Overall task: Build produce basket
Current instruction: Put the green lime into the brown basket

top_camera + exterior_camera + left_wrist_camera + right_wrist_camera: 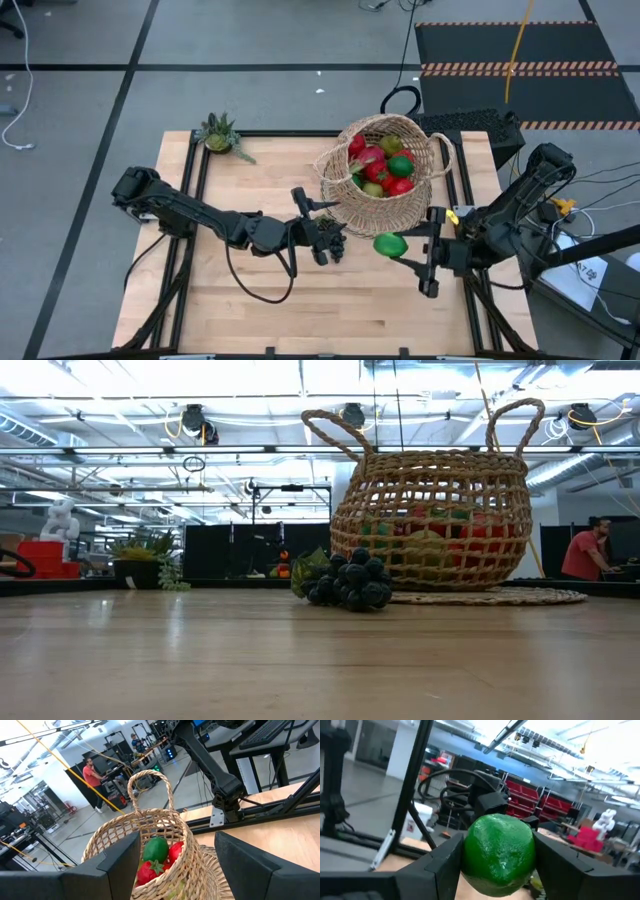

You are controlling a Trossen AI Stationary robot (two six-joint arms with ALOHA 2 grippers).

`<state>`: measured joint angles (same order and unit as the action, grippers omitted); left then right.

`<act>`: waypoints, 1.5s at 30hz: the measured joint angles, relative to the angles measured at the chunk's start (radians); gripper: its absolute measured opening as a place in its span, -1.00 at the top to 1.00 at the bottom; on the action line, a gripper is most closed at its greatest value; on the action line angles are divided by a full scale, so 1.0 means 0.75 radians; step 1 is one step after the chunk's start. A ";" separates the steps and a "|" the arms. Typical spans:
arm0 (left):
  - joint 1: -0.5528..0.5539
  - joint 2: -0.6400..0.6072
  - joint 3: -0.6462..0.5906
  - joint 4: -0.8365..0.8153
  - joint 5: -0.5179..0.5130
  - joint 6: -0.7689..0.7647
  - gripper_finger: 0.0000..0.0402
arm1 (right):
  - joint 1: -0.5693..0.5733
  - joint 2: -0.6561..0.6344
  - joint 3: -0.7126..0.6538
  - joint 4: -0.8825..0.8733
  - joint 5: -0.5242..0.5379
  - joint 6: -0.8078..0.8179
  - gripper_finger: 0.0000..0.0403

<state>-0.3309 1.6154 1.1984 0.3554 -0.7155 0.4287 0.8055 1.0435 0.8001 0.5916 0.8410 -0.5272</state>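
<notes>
The tan woven basket [385, 172] stands upright on the table's far right part, and its bottom rests on a flat woven mat. Inside it lie red, green and yellow-green pieces of produce [385, 170]. A dark bunch of grapes [348, 582] lies on the table in front of the basket. My left gripper [322, 225] hovers open above the grapes. It points at the basket wall [150, 835] and stops short of it. My right gripper [398, 248] is shut on a green lime [390, 244] just on the near side of the basket. My right gripper pinches the green lime between its two fingers, one on each opposite side [469, 852]. The fingers come about level from the table's right, pointing toward its left. The lime is lifted clear of the table.
A small spiky potted plant [222, 135] stands at the table's far left corner. A flat woven mat [500, 597] lies under the basket's base. People work at benches in the room beyond [585, 550]. Bare wood spreads over the table's near half [300, 310].
</notes>
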 joint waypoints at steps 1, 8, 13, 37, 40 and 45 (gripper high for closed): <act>0.000 0.000 0.000 0.000 0.000 -0.006 -0.26 | 0.000 0.000 0.000 0.009 0.000 0.024 -0.07; -0.001 0.000 0.000 -0.009 0.000 -0.026 -0.26 | -0.002 0.000 0.000 0.055 0.002 0.390 -0.07; 0.001 0.000 0.000 -0.008 0.000 -0.022 -0.26 | -0.015 0.000 0.000 0.055 -0.001 0.488 -0.07; -0.024 -0.167 -0.001 -0.480 -0.015 -0.308 -0.26 | -0.275 0.028 0.000 -0.128 0.275 0.268 -0.07; -0.023 -0.171 -0.001 -0.555 -0.012 -0.335 -0.26 | -0.379 0.028 0.000 -0.136 0.270 0.261 -0.07; -0.022 -0.173 -0.001 -0.675 -0.011 -0.352 -0.26 | -0.575 0.023 0.000 -0.142 0.162 0.224 -0.07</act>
<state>-0.3471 1.4854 1.1980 -0.1511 -0.7238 0.1648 0.3745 1.0605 0.8001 0.4850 0.9622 -0.3589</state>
